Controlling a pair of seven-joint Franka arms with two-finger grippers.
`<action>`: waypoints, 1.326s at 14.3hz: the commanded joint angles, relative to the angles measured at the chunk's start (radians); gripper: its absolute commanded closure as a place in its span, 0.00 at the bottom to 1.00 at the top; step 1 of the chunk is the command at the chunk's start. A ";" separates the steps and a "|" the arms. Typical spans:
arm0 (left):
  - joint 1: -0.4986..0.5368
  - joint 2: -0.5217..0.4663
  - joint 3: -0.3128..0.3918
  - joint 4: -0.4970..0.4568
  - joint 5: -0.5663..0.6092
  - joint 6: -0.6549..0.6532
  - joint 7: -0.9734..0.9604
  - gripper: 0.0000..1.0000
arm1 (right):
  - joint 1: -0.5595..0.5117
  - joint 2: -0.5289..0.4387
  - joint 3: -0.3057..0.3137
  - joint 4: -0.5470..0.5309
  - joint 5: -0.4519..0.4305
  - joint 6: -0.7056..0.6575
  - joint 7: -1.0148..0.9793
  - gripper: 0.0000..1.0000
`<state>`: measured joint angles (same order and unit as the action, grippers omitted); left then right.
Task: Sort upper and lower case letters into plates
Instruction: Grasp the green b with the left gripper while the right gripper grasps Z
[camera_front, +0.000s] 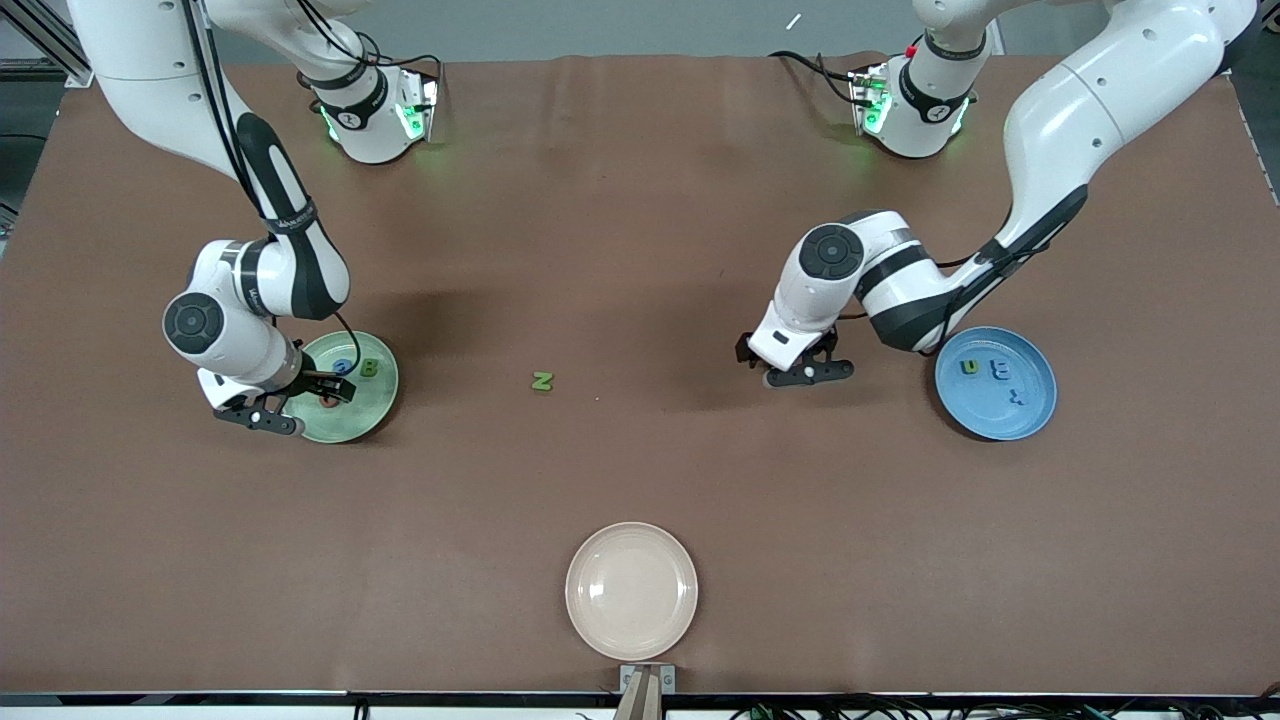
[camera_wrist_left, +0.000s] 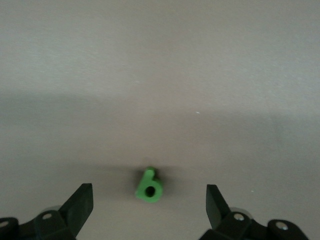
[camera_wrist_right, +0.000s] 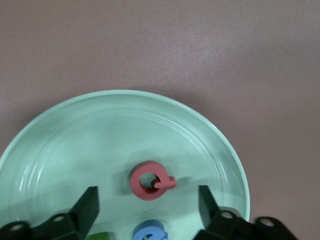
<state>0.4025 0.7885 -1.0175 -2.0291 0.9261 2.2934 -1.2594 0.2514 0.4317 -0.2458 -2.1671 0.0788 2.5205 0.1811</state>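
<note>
Three plates on table: green plate (camera_front: 352, 420) at right arm's end, blue plate (camera_front: 1000, 412) at left arm's, beige plate near table edge. Right gripper (camera_wrist_right: 147, 207) over green plate, fingers apart above red Q (camera_wrist_right: 150, 181). Left gripper (camera_wrist_left: 149, 206) over table, fingers apart around green b (camera_wrist_left: 149, 187). Green N (camera_front: 542, 381) lying between plates.

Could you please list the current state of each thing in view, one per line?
Right gripper: open, over the green plate.
Left gripper: open, over the green b.
Red Q: lying flat in the green plate.
Green b: loose on the table.
Green N: loose on the table.
Blue plate: holds letters.
Beige plate: holds nothing.
</note>
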 joint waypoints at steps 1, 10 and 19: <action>-0.037 0.006 0.039 0.012 -0.018 0.020 0.006 0.04 | 0.025 -0.004 0.008 0.041 0.021 -0.076 0.006 0.00; -0.077 0.029 0.079 0.012 -0.015 0.020 0.017 0.38 | 0.340 -0.011 0.008 0.139 0.070 -0.204 0.463 0.00; -0.083 0.026 0.086 0.012 -0.009 0.020 0.020 0.83 | 0.534 0.050 0.007 0.138 0.108 -0.007 0.521 0.09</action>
<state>0.3247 0.8158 -0.9380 -2.0249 0.9258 2.3130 -1.2552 0.7486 0.4479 -0.2286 -2.0264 0.1765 2.4606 0.6753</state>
